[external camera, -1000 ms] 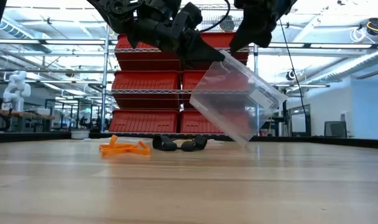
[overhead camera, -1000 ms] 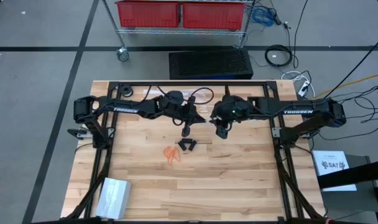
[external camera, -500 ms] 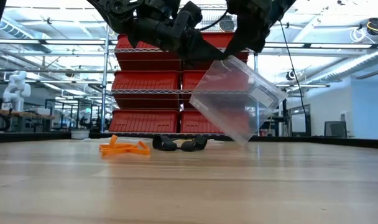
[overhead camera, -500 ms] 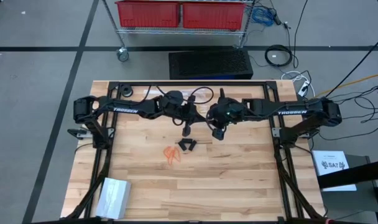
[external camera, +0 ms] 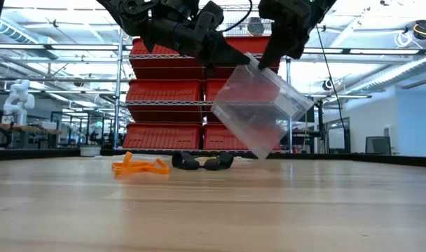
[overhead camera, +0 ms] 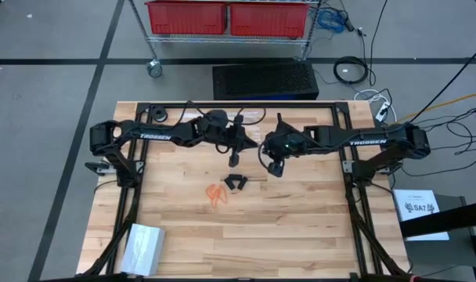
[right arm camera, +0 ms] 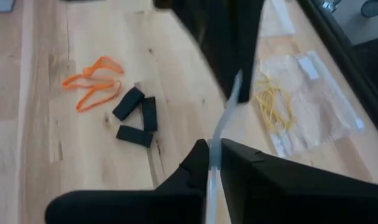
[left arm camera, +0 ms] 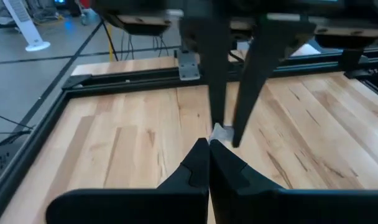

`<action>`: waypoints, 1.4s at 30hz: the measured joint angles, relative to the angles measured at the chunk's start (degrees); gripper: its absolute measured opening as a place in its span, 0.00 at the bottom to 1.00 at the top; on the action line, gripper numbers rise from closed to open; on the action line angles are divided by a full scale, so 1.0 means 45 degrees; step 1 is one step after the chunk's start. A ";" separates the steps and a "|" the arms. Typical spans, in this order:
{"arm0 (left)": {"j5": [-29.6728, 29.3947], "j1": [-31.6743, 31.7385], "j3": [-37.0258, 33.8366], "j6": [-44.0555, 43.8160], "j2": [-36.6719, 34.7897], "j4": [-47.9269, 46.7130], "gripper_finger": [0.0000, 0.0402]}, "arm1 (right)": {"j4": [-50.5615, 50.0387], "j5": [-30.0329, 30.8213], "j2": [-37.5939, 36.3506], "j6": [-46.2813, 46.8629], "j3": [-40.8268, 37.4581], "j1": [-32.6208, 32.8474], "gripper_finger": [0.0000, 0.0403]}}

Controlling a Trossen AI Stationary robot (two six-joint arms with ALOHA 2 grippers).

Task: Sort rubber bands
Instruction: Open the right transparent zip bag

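Orange bands (overhead camera: 215, 193) and black bands (overhead camera: 236, 183) lie in separate heaps on the worktop (overhead camera: 301, 227). Both the left hand (external camera: 223, 52) and right hand (external camera: 269, 59) are clamped on the bag (external camera: 262, 112), held up. Yellow bands (right arm camera: 273, 99) remain bagged, so sorting seems partly done.

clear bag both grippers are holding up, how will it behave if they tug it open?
Likely floppy and light: the clear plastic bag hangs tilted above the table from just the left gripper and right gripper pinching its top edge. Thin film could slip or stretch. It looks empty, so nothing inside would slide toward its low corner.
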 joint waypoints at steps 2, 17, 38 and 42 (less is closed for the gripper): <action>-0.0004 0.0066 0.0001 0.0000 -0.0060 0.0023 0.00 | -0.0271 -0.0022 -0.0005 0.0125 0.0000 0.0054 0.02; -0.0119 0.0636 0.0000 0.0193 -0.0958 -0.0183 0.00 | -0.2942 -0.0101 -0.0005 0.1517 -0.0010 0.0631 0.02; -0.0300 0.0443 -0.0122 0.0034 -0.1589 -0.2262 0.00 | -0.2793 0.1957 0.0005 0.1463 -0.0063 0.0868 0.34; -0.0262 0.0456 -0.0131 -0.0071 -0.1584 -0.2355 0.00 | -0.2625 0.2358 0.0000 0.0785 -0.0063 0.0901 0.34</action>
